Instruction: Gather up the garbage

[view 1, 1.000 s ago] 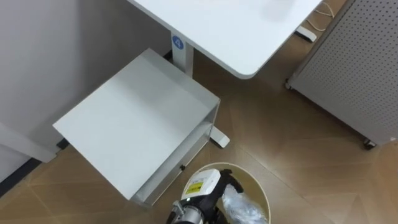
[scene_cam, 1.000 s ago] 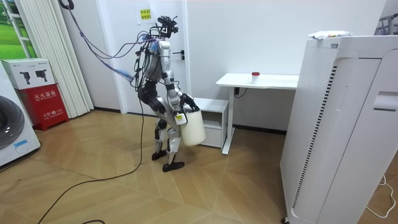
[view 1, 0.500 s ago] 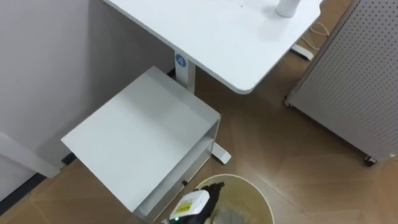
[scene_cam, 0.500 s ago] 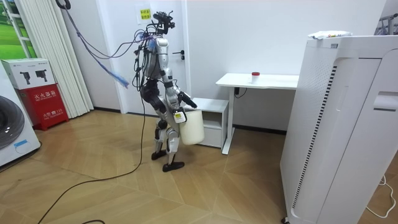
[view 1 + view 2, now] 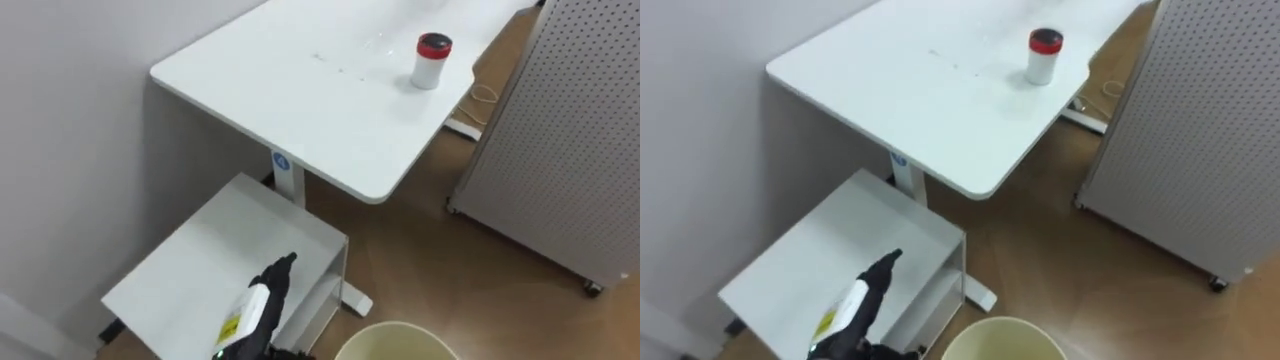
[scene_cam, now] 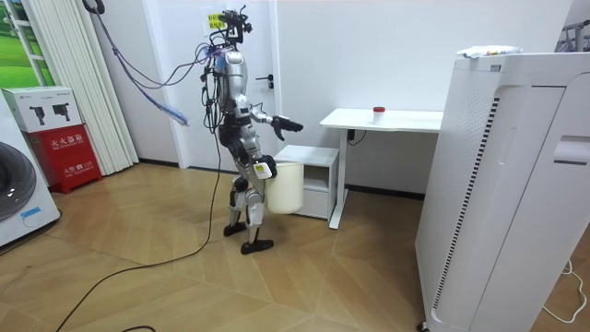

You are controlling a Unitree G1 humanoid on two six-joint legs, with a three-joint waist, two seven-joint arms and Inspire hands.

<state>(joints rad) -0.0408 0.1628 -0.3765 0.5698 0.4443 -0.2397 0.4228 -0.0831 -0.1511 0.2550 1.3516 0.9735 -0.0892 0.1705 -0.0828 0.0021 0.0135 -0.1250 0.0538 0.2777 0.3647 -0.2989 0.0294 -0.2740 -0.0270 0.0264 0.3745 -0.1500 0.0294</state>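
A small white container with a red lid (image 5: 432,62) stands upright on the white desk (image 5: 300,100), near its far right edge. My left hand (image 5: 272,280) is raised over the low white cabinet (image 5: 200,275), open, its fingers straight and pointing toward the desk, well short of the container. I carry a cream waste bin (image 5: 398,327) off the floor at my right side. In the room view my right hand (image 6: 263,171) grips the rim of the bin (image 6: 284,192). I stand facing the cabinet and the desk (image 6: 387,119).
A tall white perforated unit (image 5: 560,150) on castors stands right of the desk, with bare wooden floor (image 5: 450,270) between them. A wall runs along the left. In the room view red boxes (image 6: 69,152) and a washing machine (image 6: 18,198) are at the left.
My left hand has lifted away from the bin and stretched out toward the desk. I have straightened up and my view has risen, bringing the desk top and the container into sight.
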